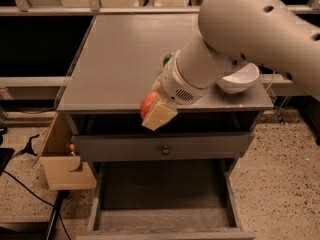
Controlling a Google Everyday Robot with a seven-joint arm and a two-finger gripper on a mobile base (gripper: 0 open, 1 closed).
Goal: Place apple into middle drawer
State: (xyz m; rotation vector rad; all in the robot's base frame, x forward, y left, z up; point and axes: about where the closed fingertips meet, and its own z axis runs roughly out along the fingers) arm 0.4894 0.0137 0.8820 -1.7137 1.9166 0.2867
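Note:
My gripper (154, 110) is shut on the orange-red apple (147, 104) and holds it at the front edge of the grey cabinet top (120, 54), above the drawers. One pale finger (159, 115) covers the apple's right side. The middle drawer (162, 219) is pulled out below, its deep grey tray open and bare. My large white arm (240, 39) reaches in from the upper right and hides part of the top.
A white bowl (239, 79) sits on the top's right side. A green can (167, 59) peeks out behind my wrist. A grey drawer front with a round knob (164, 149) is closed above the open drawer. A pale tan cardboard box (62, 159) stands at the left.

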